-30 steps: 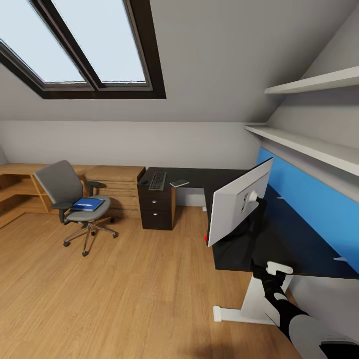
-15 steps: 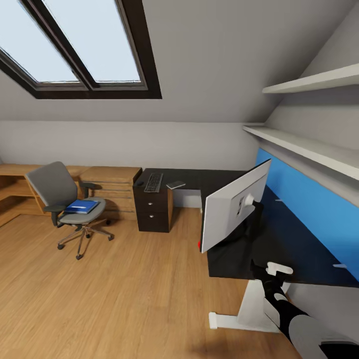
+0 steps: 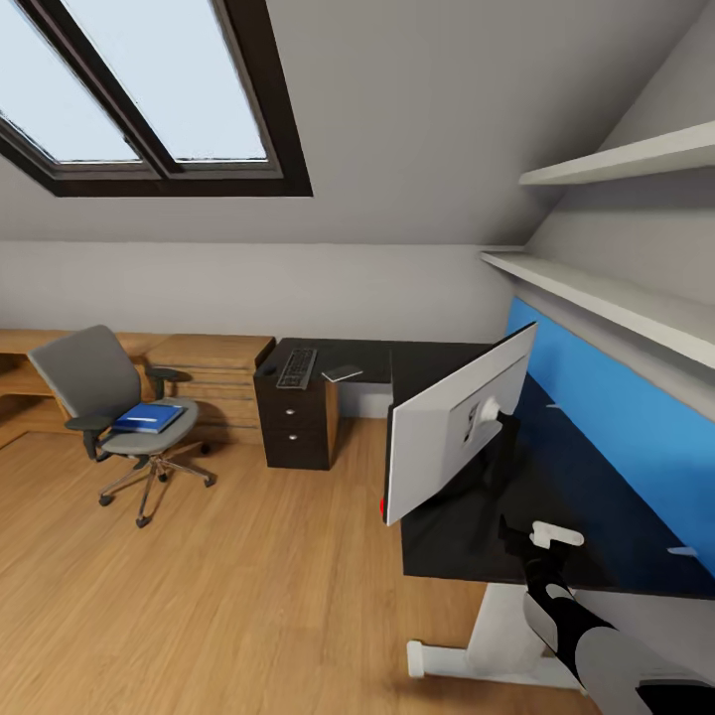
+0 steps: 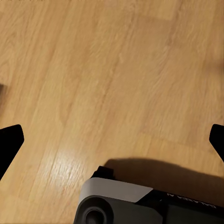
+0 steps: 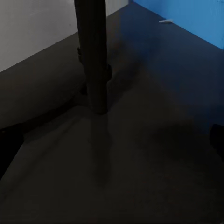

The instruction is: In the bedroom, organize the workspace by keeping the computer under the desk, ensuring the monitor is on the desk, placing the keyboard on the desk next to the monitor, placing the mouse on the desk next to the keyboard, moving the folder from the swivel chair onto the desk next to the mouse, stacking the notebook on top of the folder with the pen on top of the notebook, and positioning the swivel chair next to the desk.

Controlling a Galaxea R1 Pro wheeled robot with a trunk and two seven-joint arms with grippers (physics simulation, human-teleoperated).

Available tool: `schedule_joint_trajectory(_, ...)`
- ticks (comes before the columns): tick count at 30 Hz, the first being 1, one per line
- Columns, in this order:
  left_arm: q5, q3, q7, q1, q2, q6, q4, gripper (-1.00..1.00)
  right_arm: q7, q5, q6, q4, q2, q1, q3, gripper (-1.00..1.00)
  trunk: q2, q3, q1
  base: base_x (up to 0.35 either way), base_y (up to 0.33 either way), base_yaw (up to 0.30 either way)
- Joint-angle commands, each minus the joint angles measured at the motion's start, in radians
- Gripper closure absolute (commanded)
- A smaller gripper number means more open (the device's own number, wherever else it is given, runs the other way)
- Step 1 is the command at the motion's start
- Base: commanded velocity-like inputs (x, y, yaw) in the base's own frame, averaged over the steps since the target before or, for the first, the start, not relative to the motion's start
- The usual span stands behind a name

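At the far left of the head view stands the swivel chair (image 3: pixel 107 412), on the wooden floor (image 3: pixel 218 586) and well apart from the desk (image 3: pixel 586 497). The blue folder (image 3: pixel 147 417) lies flat on its seat. Behind the chair there is a light wooden dresser (image 3: pixel 209 357).

More to the right comes the short wing of the desk with its drawer pedestal (image 3: pixel 293 427). On top of it lies the keyboard (image 3: pixel 296 367). A small dark thing just beside its left end is probably the mouse (image 3: pixel 264 368), but it is too small to be sure. The grey notebook (image 3: pixel 342 373) lies just beside the keyboard on the other side. I cannot find the pen.

Then comes the monitor (image 3: pixel 459 422), upright on the long wing of the desk, with its pale back toward the camera. In the right wrist view its dark stand (image 5: pixel 95 56) rises from the desk top.

At the far right, the right gripper (image 3: pixel 541 541) hovers over the desk edge near the monitor. Its fingers are spread wide and hold nothing. In the left wrist view the left gripper (image 4: pixel 112 140) is also open and empty, over bare floor.

I judge that the monitor step is done or nearly done. The keyboard and mouse are far from the monitor, so the next move probably calls for driving to the short wing of the desk and bringing the keyboard beside the monitor. After that, the folder must be taken from the chair.
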Motion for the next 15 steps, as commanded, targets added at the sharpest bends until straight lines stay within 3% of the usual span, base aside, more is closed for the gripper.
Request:
schedule_joint_trajectory(1, 0.011, -0.008, 0.006, -0.001, 0.001, -0.006, 0.0, -1.0, -0.003, -0.003, -0.005, 0.001, 0.0, -0.001, 0.005, -1.0, -0.002, -0.002, 0.001, 0.021, -0.015, 0.0)
schedule_joint_trajectory(7, 0.011, -0.008, 0.006, -0.001, 0.001, -0.006, 0.0, -1.0, -0.002, 0.037, -0.022, 0.019, 0.0, 0.0, 0.005, -1.0, -0.002, -0.002, 0.001, 0.009, -0.006, 0.0)
schedule_joint_trajectory(11, 0.011, -0.008, 0.006, -0.001, 0.001, -0.006, 0.0, -1.0, -0.002, 0.089, -0.066, 0.039, -0.001, -0.001, 0.003, -1.0, -0.002, -0.002, 0.001, 0.002, -0.001, 0.0)
schedule_joint_trajectory(15, 0.011, -0.008, 0.006, -0.001, 0.0, -0.006, 0.0, -1.0, -0.002, 0.107, -0.098, 0.053, -0.002, -0.001, 0.003, -1.0, -0.002, -0.002, 0.001, 0.056, 0.0, 0.0)
